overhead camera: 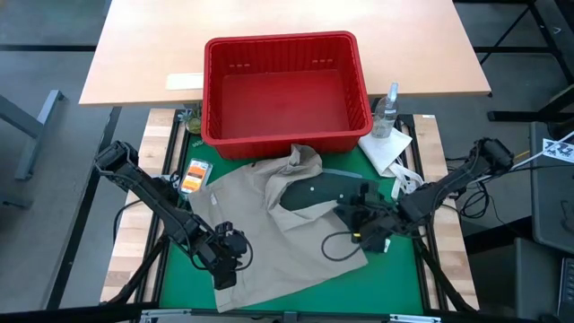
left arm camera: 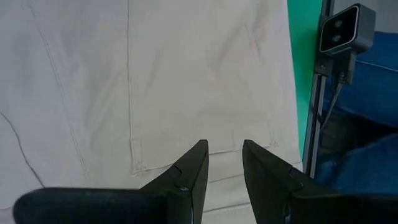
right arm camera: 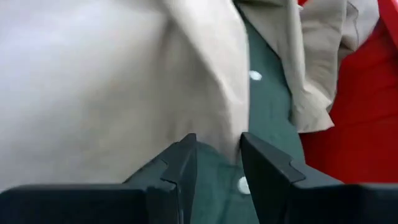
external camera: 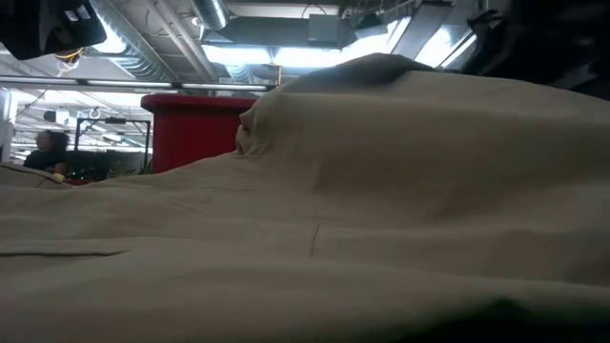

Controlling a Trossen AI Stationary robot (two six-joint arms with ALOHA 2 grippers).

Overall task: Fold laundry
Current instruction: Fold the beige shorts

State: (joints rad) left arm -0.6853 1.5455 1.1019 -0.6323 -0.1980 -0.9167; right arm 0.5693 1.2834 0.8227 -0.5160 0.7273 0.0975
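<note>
Two garments lying together on green table mat (overhead camera: pixel 405 262): beige khaki piece (overhead camera: pixel 260 235) spread wide across mat's middle, partly over dark olive green piece (overhead camera: pixel 318 190), which shows through a gap toward the right with small white buttons along it. Khaki fabric bunched and raised at its far edge, touching the near wall of red plastic basket (overhead camera: pixel 285 136); basket empty inside, standing at the seam between mat and a pale wooden tabletop (overhead camera: pixel 143 45). Left gripper (overhead camera: pixel 226 257) down over khaki piece's near left corner, fingers (left arm camera: pixel 194 167) parted by a narrow gap above flat cloth beside a stitched seam, holding nothing. Right gripper (overhead camera: pixel 369 229) at the right edge of the garments, jaws slightly apart just over the spot where khaki edge meets olive fabric, one button between the fingertips (right arm camera: pixel 184 163), nothing clamped. Small white cloth sheet (overhead camera: pixel 387 149) on mat's far right corner, clear spray bottle (overhead camera: pixel 387 109) standing at its far edge beside basket. Orange-labelled packet (overhead camera: pixel 194 174) on mat's left side, just beyond khaki piece. From table height, khaki folds filling nearly everything, red basket rising behind, ceiling lights above.
</note>
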